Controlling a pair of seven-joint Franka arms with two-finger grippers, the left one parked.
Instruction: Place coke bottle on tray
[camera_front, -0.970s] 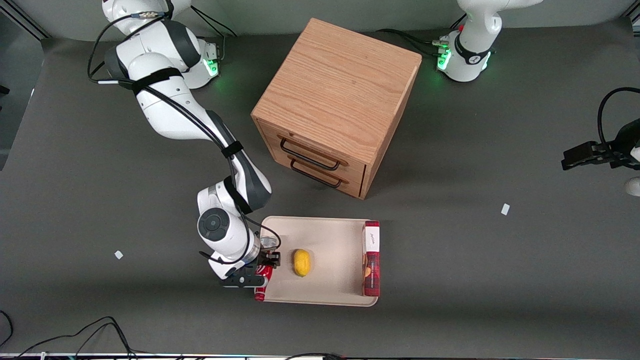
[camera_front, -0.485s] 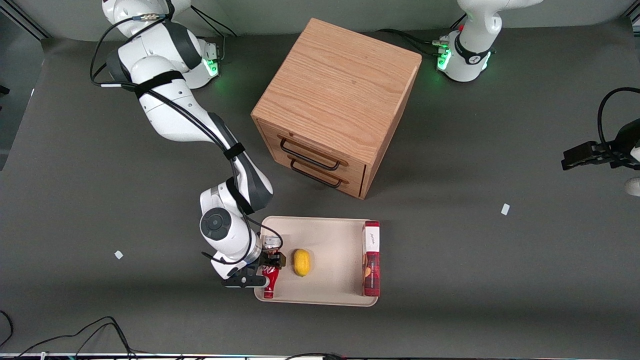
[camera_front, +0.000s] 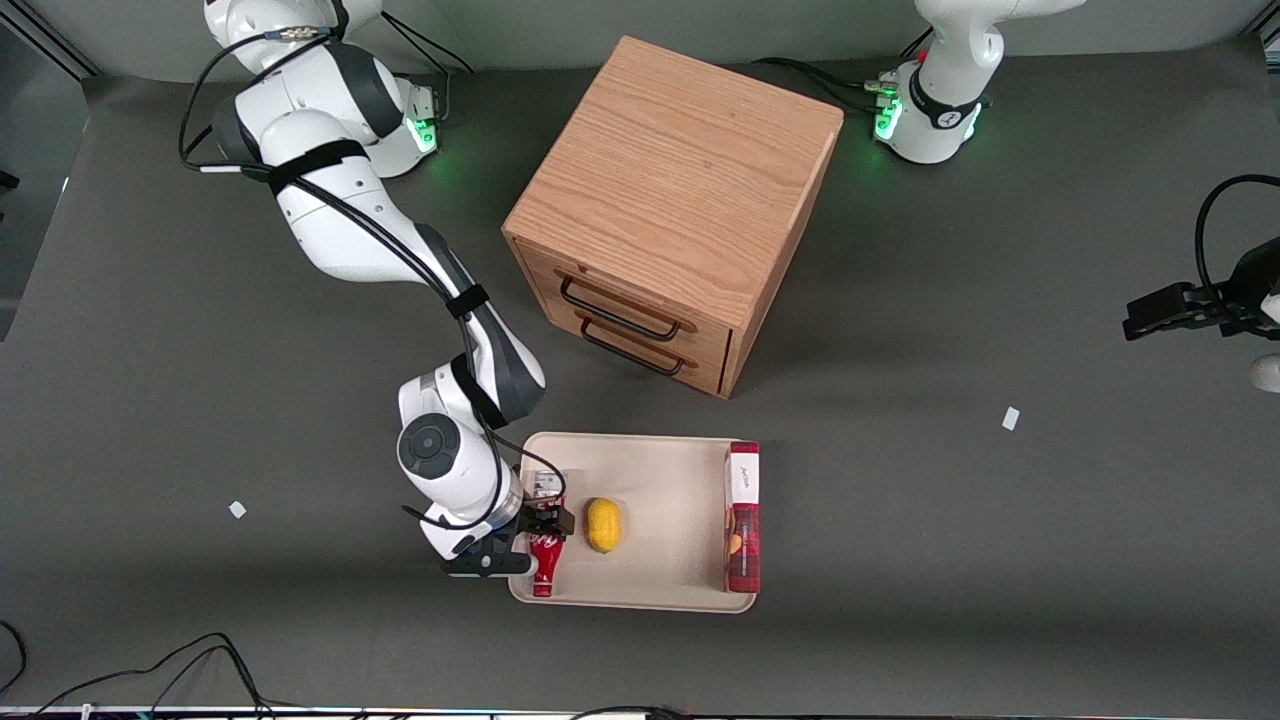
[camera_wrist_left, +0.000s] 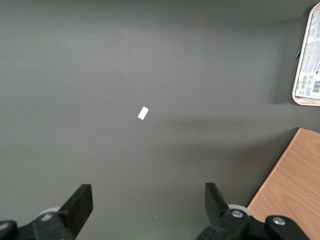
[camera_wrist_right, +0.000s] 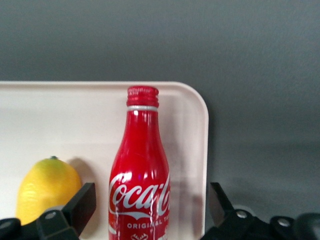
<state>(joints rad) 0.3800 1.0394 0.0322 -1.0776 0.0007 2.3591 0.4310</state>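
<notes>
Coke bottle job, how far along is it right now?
Nearly done: the small red coke bottle lies on the flat cream tray beside a yellow lemon. Now: the gripper sits open around it. Left: pulling the gripper clear.

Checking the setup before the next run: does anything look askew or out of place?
Nothing is spilled or damaged. The coke bottle lies flat on the tray beside the lemon, at the tray's working-arm edge. The claw is open, its fingers straddling the bottle.

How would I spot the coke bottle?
Find the cream tray in front of the wooden cabinet. The coke bottle lies at its working-arm end, under the gripper, beside a lemon: small, red, white script, unlike the longer red box.
</notes>
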